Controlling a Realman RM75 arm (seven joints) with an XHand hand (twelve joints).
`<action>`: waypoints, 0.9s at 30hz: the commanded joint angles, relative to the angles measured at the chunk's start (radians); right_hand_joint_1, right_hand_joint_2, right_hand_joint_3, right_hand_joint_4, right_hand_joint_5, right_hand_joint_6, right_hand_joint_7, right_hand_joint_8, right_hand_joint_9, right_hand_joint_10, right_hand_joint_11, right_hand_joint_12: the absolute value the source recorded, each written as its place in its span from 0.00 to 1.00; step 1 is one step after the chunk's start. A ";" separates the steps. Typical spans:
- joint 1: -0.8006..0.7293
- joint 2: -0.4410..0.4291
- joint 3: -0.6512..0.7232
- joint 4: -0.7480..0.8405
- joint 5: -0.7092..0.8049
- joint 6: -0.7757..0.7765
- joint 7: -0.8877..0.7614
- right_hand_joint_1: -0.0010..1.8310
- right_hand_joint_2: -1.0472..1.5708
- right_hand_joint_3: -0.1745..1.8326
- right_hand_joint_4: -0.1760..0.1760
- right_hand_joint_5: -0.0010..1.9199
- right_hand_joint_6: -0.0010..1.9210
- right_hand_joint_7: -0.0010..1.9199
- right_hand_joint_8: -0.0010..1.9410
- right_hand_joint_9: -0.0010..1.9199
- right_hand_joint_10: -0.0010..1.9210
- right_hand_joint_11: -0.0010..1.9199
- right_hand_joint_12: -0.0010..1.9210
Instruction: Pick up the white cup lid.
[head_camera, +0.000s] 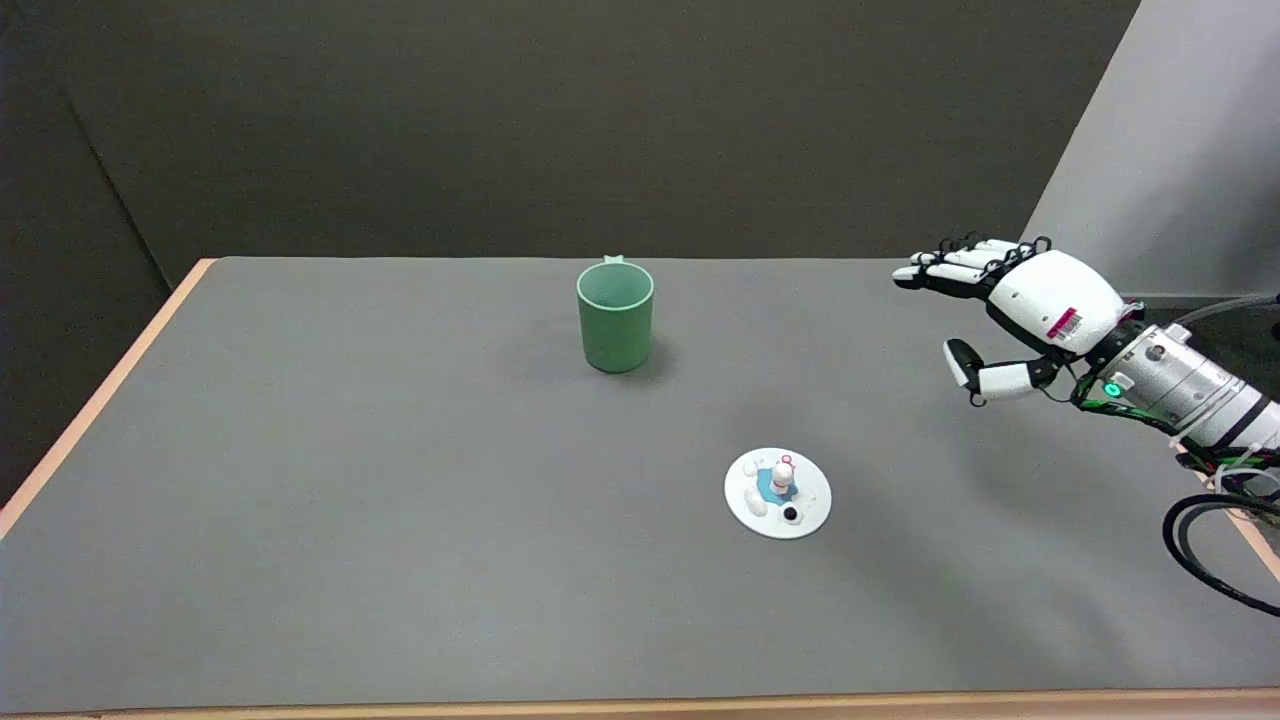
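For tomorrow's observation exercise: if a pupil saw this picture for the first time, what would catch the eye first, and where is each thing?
The right hand stands out at the right edge, held in the air with fingers spread and holding nothing. On the grey table, the white cup lid lies flat right of centre, with a small figure on top. Behind it and to the left, apart from the lid, stands an upright green cup.

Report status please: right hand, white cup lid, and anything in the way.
Right hand open, in the air, holding nothing. White cup lid flat on the table, untouched. Green cup stands apart, not in the way.
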 joint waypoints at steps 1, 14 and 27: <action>-0.053 -0.005 -0.063 -0.104 0.077 0.007 0.010 0.50 0.70 0.63 0.65 0.26 0.11 0.23 0.07 0.27 0.09 0.21 0.30; -0.068 -0.008 -0.120 -0.166 0.102 0.008 0.031 0.53 0.72 0.59 0.63 0.27 0.09 0.30 0.07 0.34 0.11 0.15 0.42; -0.045 0.001 -0.233 -0.207 0.151 0.010 0.031 0.53 0.72 0.58 0.66 0.28 0.09 0.32 0.08 0.35 0.11 0.13 0.44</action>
